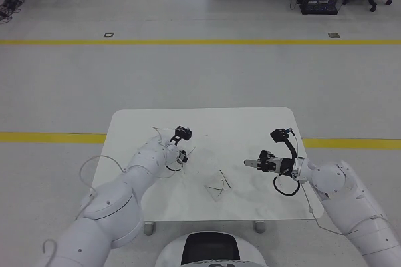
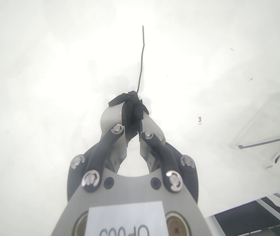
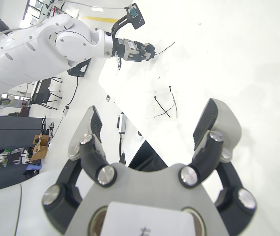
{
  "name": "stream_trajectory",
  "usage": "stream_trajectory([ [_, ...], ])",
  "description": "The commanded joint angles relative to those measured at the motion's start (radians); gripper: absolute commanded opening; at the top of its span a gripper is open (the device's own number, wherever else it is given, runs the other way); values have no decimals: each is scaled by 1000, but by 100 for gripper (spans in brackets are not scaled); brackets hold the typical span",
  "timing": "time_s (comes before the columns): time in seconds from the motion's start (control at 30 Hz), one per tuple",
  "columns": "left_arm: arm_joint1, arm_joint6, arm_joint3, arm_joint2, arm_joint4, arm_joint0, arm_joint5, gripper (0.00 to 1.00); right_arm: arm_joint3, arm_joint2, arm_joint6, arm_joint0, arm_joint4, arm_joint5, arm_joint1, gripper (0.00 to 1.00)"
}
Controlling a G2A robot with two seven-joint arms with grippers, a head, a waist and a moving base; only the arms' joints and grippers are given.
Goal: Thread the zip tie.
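My left gripper (image 2: 133, 104) is shut on a thin black zip tie (image 2: 141, 57), whose free end sticks straight out past the fingertips over the white table (image 1: 207, 127). From above, that gripper (image 1: 185, 157) sits over the table's left half, with the tie (image 1: 189, 152) pointing toward the middle. In the right wrist view the same gripper (image 3: 152, 52) holds the tie (image 3: 165, 48). My right gripper (image 3: 152, 121) stands open with nothing between its fingers, and in the top view it (image 1: 247, 162) hovers over the right half.
A clear flat tray (image 1: 219, 183) with loose black zip ties (image 3: 165, 104) lies near the table's front edge, between the two arms. That tray (image 2: 265, 133) also sits off to one side of the left gripper. Beyond the front edge is the floor.
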Motion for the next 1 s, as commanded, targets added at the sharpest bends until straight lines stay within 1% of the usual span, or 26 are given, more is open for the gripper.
stream_trajectory([
  [0.0, 3, 6, 2, -3, -7, -2, -14, 0, 0, 0, 0, 0, 0, 0, 0, 100],
  [0.17, 12, 17, 3, -8, -20, -6, -42, 0, 0, 0, 0, 0, 0, 0, 0, 100],
  [0.37, 21, 28, -5, -8, -23, -5, -53, 0, 0, 0, 0, 0, 0, 0, 0, 100],
  [0.43, 24, 33, -7, -11, -30, -6, -64, 0, 0, 0, 0, 0, 0, 0, 0, 100],
  [0.73, 46, 37, -39, -15, -43, -8, -66, 0, 0, 0, 0, 0, 0, 0, 0, 100],
  [0.97, 71, 35, -64, -13, -43, -10, -66, 0, 0, 0, 0, 0, 0, 0, 0, 100],
])
